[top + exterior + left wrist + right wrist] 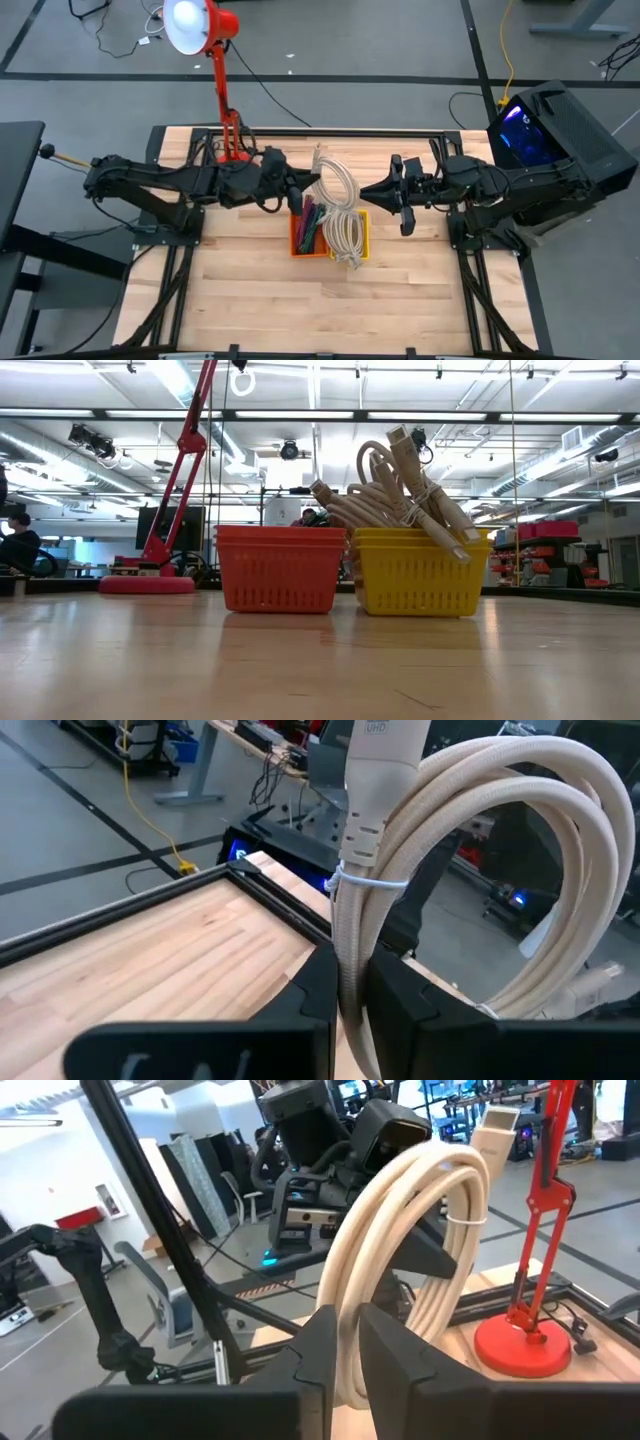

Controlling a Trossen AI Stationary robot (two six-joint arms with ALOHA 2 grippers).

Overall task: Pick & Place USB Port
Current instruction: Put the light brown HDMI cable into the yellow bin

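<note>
A coiled cream cable [335, 180], bound with a white tie and ending in a flat plug [385, 750], hangs in the air over the far side of two small baskets. My left gripper [300, 190] is shut on it from the table's left and my right gripper [368, 190] from the right. The orange basket [307, 232] holds dark and coloured items. The yellow basket [350, 236] holds more cream cables [400, 490], which stick up above its rim. Neither gripper shows in the low view. My left gripper pinches the coil's bundled strands [350, 970] between its two fingers, just below the white tie [370, 880]. It comes in roughly level from the table's left. The coil is lifted clear, with its loop arching away beyond the fingers. My right gripper pinches the loop strands [345, 1340] between its two fingers, on the coil's side away from the tie [465, 1220]. It comes in roughly level from the table's right. The coil stands upright in the hold, its plug [495, 1130] at the top.
A red desk lamp [222, 100] stands at the table's far edge, its base [525, 1345] behind the left arm. A black case with a blue light [550, 125] sits past the table's far right corner. The near half of the wooden table [320, 310] is bare.
</note>
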